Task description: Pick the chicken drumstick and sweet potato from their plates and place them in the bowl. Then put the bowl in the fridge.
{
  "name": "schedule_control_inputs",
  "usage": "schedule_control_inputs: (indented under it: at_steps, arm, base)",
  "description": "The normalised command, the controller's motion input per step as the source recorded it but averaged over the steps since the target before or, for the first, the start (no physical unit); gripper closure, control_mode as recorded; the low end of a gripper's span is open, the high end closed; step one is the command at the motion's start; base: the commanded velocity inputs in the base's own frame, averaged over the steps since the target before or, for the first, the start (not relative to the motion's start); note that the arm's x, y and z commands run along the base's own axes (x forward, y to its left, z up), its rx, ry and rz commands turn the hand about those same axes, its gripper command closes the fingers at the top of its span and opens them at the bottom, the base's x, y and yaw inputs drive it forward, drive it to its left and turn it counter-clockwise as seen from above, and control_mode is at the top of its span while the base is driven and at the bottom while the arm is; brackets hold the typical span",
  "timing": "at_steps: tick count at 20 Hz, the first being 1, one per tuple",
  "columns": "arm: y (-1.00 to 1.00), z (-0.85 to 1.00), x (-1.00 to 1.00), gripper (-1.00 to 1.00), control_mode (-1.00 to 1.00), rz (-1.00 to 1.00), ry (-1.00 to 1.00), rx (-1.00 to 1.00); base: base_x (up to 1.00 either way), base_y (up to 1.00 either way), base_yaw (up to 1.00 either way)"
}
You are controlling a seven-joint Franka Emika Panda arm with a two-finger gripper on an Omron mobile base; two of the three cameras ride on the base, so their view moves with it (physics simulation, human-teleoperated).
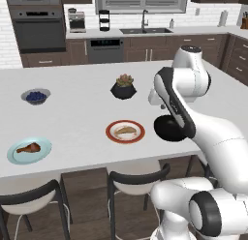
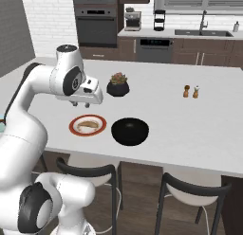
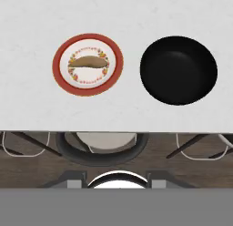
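Nearest the tabletop (image 1: 72,113) edge, the chicken drumstick (image 1: 28,148) lay on the light blue plate (image 1: 29,151); further along, the sweet potato (image 3: 89,62) rested on the red-rimmed plate (image 3: 87,64), just beside the empty black bowl (image 3: 178,70). The end effector (image 2: 80,104) hung well above that plate, holding nothing; whether its fingers were spread I cannot tell. Both foods looked light and firm, the drumstick probably greasy: best pinched across its fat end, the sweet potato across its middle. Beyond stood a plant pot (image 1: 123,87).

drumstick (image 1: 29,148) on blue plate (image 1: 14,157), sweet potato (image 1: 125,131)
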Motion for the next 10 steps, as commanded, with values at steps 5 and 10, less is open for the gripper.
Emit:
schedule_control_inputs:
  at_steps: [5, 10]
  arm:
    - [0.16, 0.00, -0.59, -1.00, -1.00, 0.07, -0.05, -0.02]
    - [0.41, -0.26, -0.96, -1.00, -1.00, 0.22, -0.06, -0.06]
  base:
    - [0.00, 0.00, 0.00]
    - [0.00, 0.00, 0.00]
